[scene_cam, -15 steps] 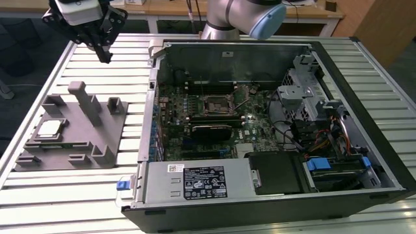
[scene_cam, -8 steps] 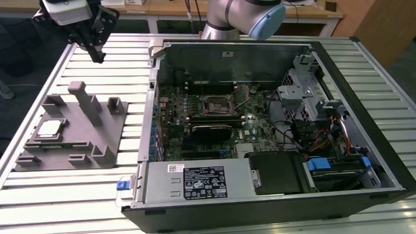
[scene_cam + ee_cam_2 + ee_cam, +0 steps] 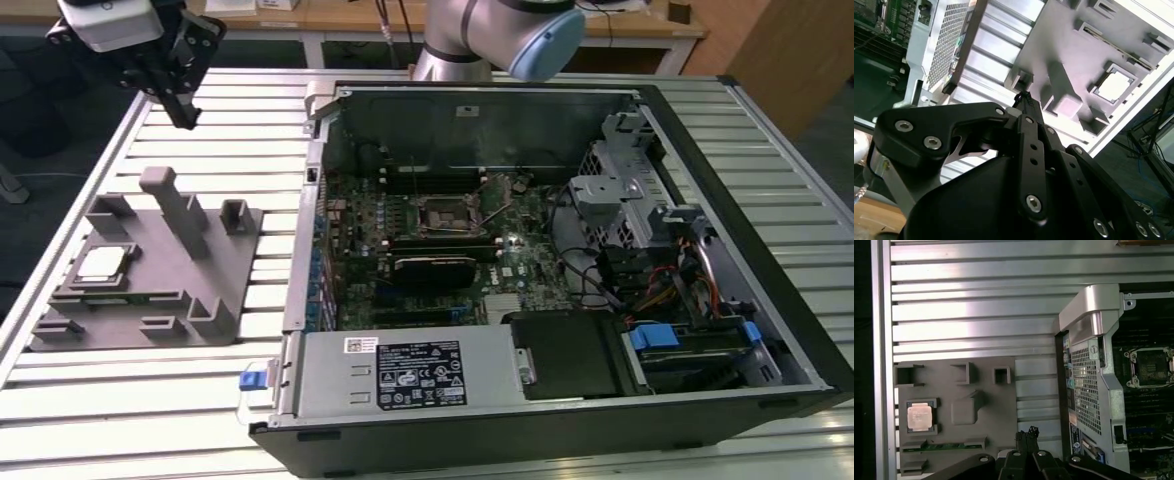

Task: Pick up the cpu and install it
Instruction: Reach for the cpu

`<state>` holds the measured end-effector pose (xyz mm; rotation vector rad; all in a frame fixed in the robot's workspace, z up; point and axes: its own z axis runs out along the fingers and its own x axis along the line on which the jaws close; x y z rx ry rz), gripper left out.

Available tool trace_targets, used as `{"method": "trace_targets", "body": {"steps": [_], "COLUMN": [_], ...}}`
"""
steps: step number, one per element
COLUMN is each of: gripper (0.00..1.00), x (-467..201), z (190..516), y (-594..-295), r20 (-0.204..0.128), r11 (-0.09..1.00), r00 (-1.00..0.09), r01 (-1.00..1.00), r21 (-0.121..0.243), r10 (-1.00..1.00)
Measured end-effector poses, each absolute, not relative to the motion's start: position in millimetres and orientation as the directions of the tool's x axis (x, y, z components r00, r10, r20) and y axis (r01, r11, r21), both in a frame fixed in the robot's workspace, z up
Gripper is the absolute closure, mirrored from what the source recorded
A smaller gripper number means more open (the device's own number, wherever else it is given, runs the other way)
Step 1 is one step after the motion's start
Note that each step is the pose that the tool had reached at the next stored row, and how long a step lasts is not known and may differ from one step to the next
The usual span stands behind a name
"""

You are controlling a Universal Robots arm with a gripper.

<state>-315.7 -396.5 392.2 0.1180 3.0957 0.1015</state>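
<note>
The cpu (image 3: pixel 103 263), a small square chip with a pale metal top, lies flat in a recess of the grey holder block (image 3: pixel 147 300) on the exterior view's left. It also shows in both wrist views (image 3: pixel 1115 86) (image 3: pixel 920 416). My gripper (image 3: pixel 183 112) hangs high above the table, over the holder's edge nearest the computer case and well clear of the cpu. Its fingers (image 3: pixel 1024 100) (image 3: pixel 1026 434) meet at the tips, shut with nothing between them. The bare motherboard socket (image 3: pixel 447 212) (image 3: pixel 1150 366) sits inside the open computer case.
The open computer case (image 3: pixel 694 400) fills the middle and the exterior view's right of the slatted metal table (image 3: pixel 227 130). Upright posts (image 3: pixel 174 205) rise from the holder near the cpu. A memory stick (image 3: pixel 944 444) lies in a slot of the holder. The arm's base (image 3: pixel 461 40) stands behind the case.
</note>
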Motion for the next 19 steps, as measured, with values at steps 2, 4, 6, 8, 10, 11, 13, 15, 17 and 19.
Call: {"method": "trace_targets", "body": {"steps": [2,4,6,8,10,11,13,15,17,19], "gripper": [0.89,0.89,0.89,0.89,0.89,0.89,0.89,0.89,0.89,0.89], "x": [-319.7,-323.8,-328.6,-333.4,-338.4,-341.0,-346.4,-352.4,-358.3,-364.1], "z": [392.2,392.2,392.1,392.1,392.0,392.1,392.0,391.9,391.9,391.8], "y": [-396.5,-396.5,-396.5,-396.5,-396.5,-396.5,-396.5,-396.5,-396.5,-396.5], "r20": [-0.04,-0.041,-0.041,-0.042,-0.043,-0.044,-0.045,-0.046,-0.048,-0.049], "r11": [0.995,0.995,0.995,0.995,0.995,0.995,0.995,0.995,0.995,0.995], "r00": [-0.996,-0.996,-0.996,-0.996,-0.996,-0.996,-0.996,-0.996,-0.996,-0.996], "r01": [0.075,0.074,0.074,0.074,0.074,0.074,0.074,0.074,0.074,0.074], "r21": [0.067,0.068,0.069,0.069,0.069,0.069,0.07,0.07,0.07,0.07], "r10": [0.077,0.077,0.077,0.077,0.077,0.077,0.077,0.077,0.077,0.077]}}
